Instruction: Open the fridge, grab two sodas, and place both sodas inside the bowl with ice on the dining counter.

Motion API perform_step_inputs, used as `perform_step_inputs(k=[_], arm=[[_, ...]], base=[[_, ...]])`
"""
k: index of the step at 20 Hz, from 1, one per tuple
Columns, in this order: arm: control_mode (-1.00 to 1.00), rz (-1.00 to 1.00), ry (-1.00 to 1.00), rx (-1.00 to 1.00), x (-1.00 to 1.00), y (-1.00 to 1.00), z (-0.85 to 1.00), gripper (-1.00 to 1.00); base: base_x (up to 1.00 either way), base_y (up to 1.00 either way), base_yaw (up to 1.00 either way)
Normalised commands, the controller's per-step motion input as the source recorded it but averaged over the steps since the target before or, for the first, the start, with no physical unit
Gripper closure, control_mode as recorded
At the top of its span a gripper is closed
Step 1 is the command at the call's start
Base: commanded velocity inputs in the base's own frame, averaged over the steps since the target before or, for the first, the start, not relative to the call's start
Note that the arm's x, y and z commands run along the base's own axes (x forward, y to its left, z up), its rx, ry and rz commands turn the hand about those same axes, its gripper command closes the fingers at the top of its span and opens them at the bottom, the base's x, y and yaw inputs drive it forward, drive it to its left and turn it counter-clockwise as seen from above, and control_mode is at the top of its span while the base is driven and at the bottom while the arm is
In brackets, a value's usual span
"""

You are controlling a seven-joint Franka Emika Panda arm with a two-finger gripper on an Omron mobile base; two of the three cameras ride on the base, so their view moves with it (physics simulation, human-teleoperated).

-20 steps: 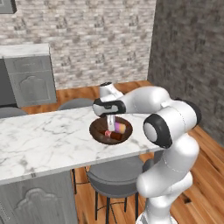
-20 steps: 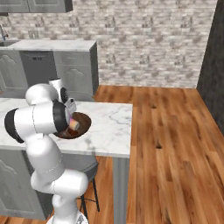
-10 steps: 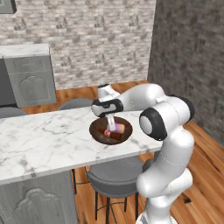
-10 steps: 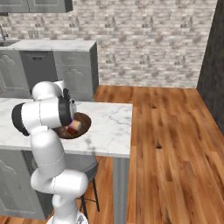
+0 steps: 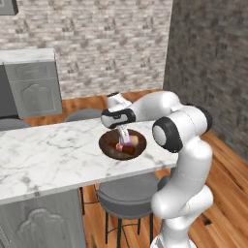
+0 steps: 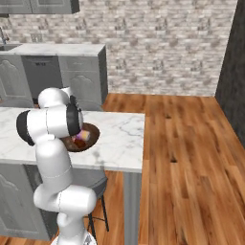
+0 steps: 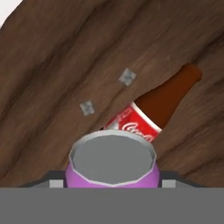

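The dark brown bowl (image 5: 107,147) sits on the white marble dining counter (image 5: 48,160) near its right end. My gripper (image 5: 122,131) reaches down into it, shut on a purple soda can (image 5: 131,140) that fades to yellow. In the hand view the can's grey top (image 7: 111,157) stands between my fingertips (image 7: 56,183), just above the bowl's wood floor (image 7: 52,57). The reddish soda (image 7: 151,111) lies on its side inside the bowl beyond the can, with two small ice cubes (image 7: 127,76) near it. The right base view shows the bowl (image 6: 92,139) and the can (image 6: 82,136) beside my arm.
Round grey stools (image 5: 127,196) stand under the counter's near side, and another (image 5: 85,115) at its far side. Grey cabinets (image 6: 72,67) line the brick back wall. Wood floor (image 6: 191,158) lies open to the right of the counter's end.
My hand has tilted a little at the bowl with the purple can, and the elbow has swung slightly. The bowl and the reddish soda have stayed put.
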Motion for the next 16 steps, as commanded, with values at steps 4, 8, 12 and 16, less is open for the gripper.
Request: perform_step_inputs(k=[4,8,12,16], arm=[[-1.0,0.1,-0.02,0.0,0.0,0.0,0.0,-1.0],[-1.0,0.04,-0.08,0.0,-0.1,-0.02,0.23,-1.0],[-1.0,0.03,-0.12,0.0,-0.16,-0.02,0.49,-1.0],[-1.0,0.01,-0.13,0.0,-0.31,0.0,0.53,-1.0]], base=[[0.0,0.0,0.0],[0.0,0.0,0.0],[0.0,0.0,0.0],[0.0,0.0,0.0]])
